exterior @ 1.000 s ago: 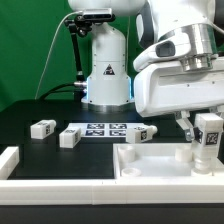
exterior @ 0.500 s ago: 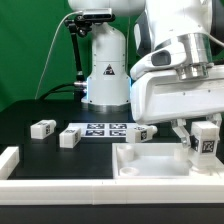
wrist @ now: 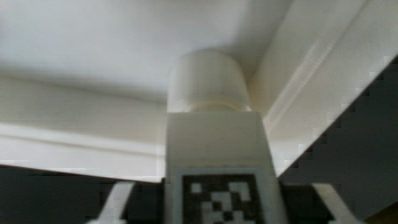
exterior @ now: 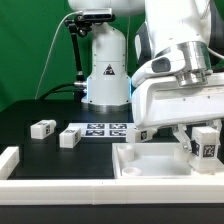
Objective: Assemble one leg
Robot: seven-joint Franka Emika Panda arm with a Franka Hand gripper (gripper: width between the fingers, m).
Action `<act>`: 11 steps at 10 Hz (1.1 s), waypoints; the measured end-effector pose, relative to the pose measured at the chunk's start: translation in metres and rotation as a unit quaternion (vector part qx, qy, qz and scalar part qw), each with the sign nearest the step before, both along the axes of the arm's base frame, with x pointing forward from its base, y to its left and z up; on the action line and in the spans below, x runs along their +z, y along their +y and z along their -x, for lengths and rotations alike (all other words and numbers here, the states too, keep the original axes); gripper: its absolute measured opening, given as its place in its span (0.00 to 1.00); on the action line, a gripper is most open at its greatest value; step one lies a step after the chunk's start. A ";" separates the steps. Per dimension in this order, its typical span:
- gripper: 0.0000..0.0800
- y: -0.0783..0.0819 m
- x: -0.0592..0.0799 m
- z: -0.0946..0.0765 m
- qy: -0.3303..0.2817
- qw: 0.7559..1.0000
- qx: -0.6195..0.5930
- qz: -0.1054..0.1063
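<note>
My gripper is shut on a leg, a small white post with a black-and-white tag. It holds the leg in the socket at the near right corner of the large white rimmed panel. In the wrist view the leg fills the middle with its tag toward the camera. A finger shows on each side of it, and its rounded end sits in the panel's corner socket. Three more legs lie on the black table: two at the left and one by the panel.
The marker board lies flat between the loose legs. The robot's white base stands behind it. A white raised border runs along the front left and the front edge of the table.
My gripper has come down with the leg, closer to the panel, over the last second. The loose legs and the panel have not moved.
</note>
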State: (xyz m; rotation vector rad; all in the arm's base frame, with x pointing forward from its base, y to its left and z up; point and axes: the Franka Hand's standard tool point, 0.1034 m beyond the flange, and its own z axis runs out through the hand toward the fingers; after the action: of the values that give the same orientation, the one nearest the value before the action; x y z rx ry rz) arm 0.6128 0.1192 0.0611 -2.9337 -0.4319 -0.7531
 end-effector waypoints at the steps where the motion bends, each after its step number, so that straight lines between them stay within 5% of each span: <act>1: 0.36 0.000 0.000 0.000 0.000 1.000 0.000 0.000; 3: 0.75 0.000 0.000 0.000 0.000 1.000 0.000 0.000; 8: 0.81 0.001 0.001 0.000 0.000 1.000 0.001 0.000; 11: 0.81 0.004 0.014 -0.003 0.008 1.000 0.004 0.001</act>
State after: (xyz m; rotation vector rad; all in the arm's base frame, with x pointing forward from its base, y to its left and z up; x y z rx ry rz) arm 0.6160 0.1229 0.0755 -2.9347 -0.4429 -0.7296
